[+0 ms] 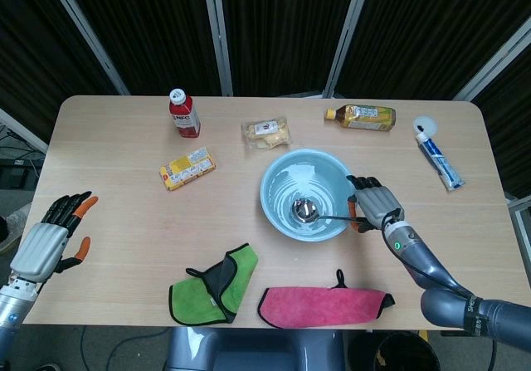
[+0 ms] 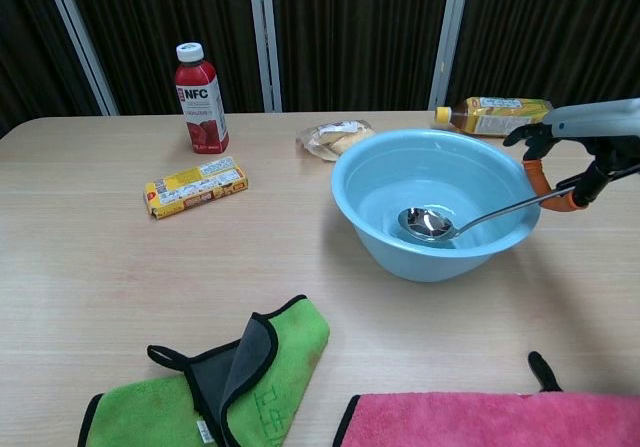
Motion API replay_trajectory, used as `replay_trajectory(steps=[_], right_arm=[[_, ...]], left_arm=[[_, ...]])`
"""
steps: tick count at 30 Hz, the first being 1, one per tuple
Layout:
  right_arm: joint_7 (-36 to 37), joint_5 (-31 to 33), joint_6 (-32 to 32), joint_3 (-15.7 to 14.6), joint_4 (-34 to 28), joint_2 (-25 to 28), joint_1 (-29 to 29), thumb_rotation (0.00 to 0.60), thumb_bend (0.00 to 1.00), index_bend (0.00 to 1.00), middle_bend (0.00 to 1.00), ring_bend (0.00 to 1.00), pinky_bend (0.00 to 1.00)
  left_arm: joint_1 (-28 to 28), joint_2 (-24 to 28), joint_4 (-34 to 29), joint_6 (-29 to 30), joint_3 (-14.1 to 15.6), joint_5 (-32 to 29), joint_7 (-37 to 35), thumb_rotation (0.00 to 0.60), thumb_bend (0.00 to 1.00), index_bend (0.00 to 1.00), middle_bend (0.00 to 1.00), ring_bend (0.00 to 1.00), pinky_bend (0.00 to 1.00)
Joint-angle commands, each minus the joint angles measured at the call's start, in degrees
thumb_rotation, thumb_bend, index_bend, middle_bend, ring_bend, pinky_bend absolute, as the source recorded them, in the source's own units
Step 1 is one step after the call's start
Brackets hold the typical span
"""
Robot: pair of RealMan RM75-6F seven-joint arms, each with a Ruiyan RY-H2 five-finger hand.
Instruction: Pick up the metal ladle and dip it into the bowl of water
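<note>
A light blue bowl [image 1: 276, 180] [image 2: 370, 229] holding water stands near the table's middle. The metal ladle [image 1: 305, 210] [image 2: 428, 224] lies with its cup down in the water at the bowl's bottom, and its thin handle slopes up over the bowl's right rim. My right hand [image 1: 374, 205] [image 2: 585, 145] grips the handle's end just outside that rim. My left hand [image 1: 48, 243] hovers at the table's front left corner, fingers spread, holding nothing; the chest view does not show it.
A red NFC bottle [image 1: 183, 112], a yellow packet [image 1: 187, 168], a wrapped snack [image 1: 265, 133], a tea bottle lying down [image 1: 361, 116] and a toothpaste tube [image 1: 438, 160] lie across the back. A green cloth [image 1: 215, 283] and a pink cloth [image 1: 323, 305] lie along the front edge.
</note>
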Motion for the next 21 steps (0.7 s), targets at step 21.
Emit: replay_trajectory(steps=[21], right_arm=[[-4.62,2.19,4.28,-3.38,2.21,-7.33,2.31,0.6,0.41,0.66,0.0,0.0,0.0]], left_arm=[[0.53,1.66,0.7,1.97,0.48,1.66,-4.88,0.6,0.57,0.05,0.0,0.0,0.0]])
